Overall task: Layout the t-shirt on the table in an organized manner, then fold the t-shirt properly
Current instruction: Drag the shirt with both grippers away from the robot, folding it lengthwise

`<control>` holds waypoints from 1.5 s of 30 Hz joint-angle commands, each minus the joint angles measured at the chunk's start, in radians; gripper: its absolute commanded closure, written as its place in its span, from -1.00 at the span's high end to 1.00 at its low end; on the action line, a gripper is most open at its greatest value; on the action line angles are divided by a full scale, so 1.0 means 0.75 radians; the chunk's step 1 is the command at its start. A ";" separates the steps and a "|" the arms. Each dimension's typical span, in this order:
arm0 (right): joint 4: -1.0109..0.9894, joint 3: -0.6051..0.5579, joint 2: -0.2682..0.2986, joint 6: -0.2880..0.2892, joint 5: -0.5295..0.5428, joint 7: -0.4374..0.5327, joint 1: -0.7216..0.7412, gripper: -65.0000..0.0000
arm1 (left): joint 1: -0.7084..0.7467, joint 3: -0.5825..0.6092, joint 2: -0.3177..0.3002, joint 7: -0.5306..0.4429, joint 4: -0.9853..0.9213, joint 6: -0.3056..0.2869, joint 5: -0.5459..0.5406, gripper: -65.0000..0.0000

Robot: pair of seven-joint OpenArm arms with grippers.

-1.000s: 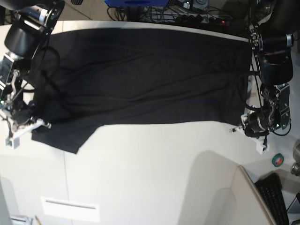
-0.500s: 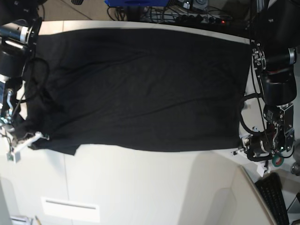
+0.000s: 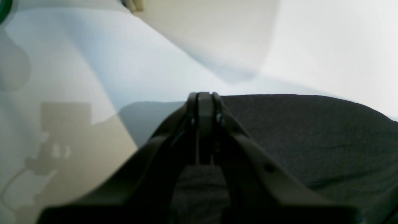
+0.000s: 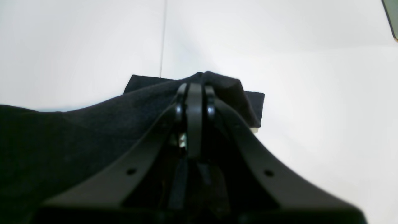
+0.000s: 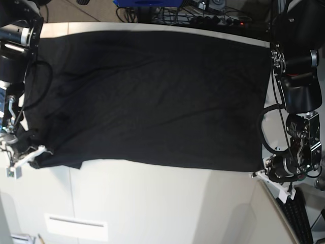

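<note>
Nearest the camera in the overhead base view lies bare off-white counter [image 5: 152, 203], with a small white vent panel [image 5: 76, 226] set into it, on the near side of the t-shirt. Beyond that, the black t-shirt [image 5: 152, 96] is spread wide and mostly flat across the counter, plain side up, with soft wrinkles toward one end. At the t-shirt's near corner on the left of this view, the right hand [image 5: 28, 155] is clenched on the fabric; its wrist camera shows a peak of black cloth [image 4: 217, 84] bunched over the closed tips, with a thin dark seam line [image 4: 162, 37] in the counter running away beyond it. At the t-shirt's other near corner, the left hand [image 5: 266, 174] is also clenched, and its wrist camera shows dark cloth [image 3: 311, 137] lying beside and under the closed tips [image 3: 203, 102], so it appears to grip the hem there, though the pinch itself is hidden. Past the t-shirt's far edge, cables [image 5: 213, 15] and a blue object [image 5: 147, 3] sit behind the counter.
</note>
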 commanded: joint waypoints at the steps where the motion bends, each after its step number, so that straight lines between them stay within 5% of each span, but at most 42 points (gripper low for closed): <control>1: 0.032 0.005 0.023 0.005 0.014 0.038 0.012 -1.00 | -0.013 -0.003 -0.019 -0.015 0.025 -0.005 -0.008 -1.00; 14: 0.227 0.005 0.041 -0.007 0.014 0.030 -0.160 -1.00 | 0.137 -0.009 -0.023 -0.013 0.205 -0.005 -0.011 -1.00; 23: 0.237 0.005 0.039 -0.007 0.014 0.030 -0.264 -1.00 | 0.315 -0.163 0.005 -0.004 0.372 -0.007 -0.011 -1.00; 31: 0.267 0.018 0.039 -0.007 0.014 0.028 -0.299 -1.00 | 0.376 -0.181 0.040 0.151 0.583 -0.007 -0.013 -1.00; 35: 0.362 0.018 0.041 -0.007 0.014 0.020 -0.338 -1.00 | 0.399 -0.318 0.097 0.233 0.669 -0.013 -0.013 -1.00; 45: 0.462 0.016 0.052 -0.007 0.012 -0.113 -0.356 -1.00 | 0.429 -0.484 0.100 0.421 0.847 -0.175 -0.011 -1.00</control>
